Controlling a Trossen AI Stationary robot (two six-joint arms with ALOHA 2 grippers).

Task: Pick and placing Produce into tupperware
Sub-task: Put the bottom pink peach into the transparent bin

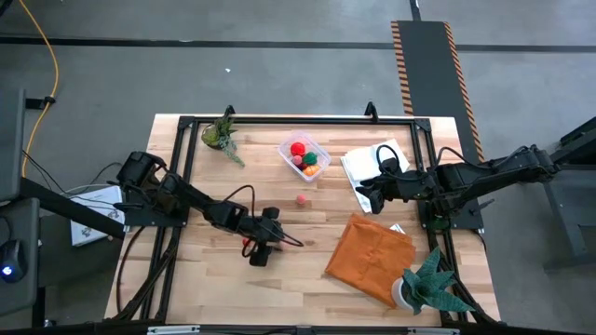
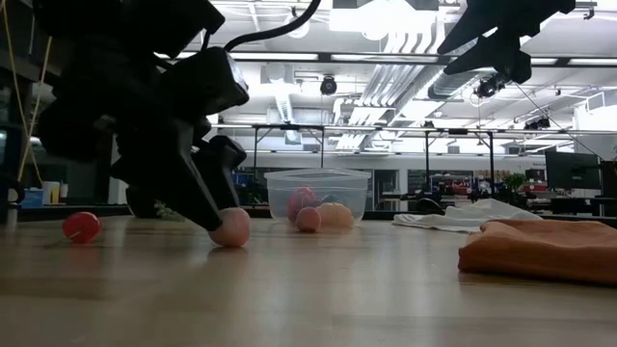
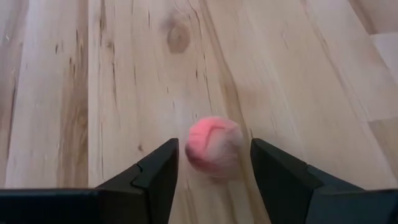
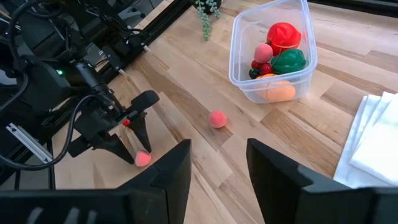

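Pink ball [image 3: 213,145] on the counter [image 1: 317,265], at about seven o'clock from the tupperware [image 1: 304,155]. Left gripper [image 3: 214,168] down over it, fingers narrowed to either side, a sliver of gap on at least one side. Fuzzy, probably light and soft, liable to roll; best pinched across its middle. Right gripper [image 4: 217,165] hovering near three o'clock, fingers half apart, holding nothing.

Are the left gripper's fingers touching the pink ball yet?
Cannot tell. In the left wrist view the left gripper brackets the pink ball, with a sliver of wood visible on either side, but blur hides any contact.
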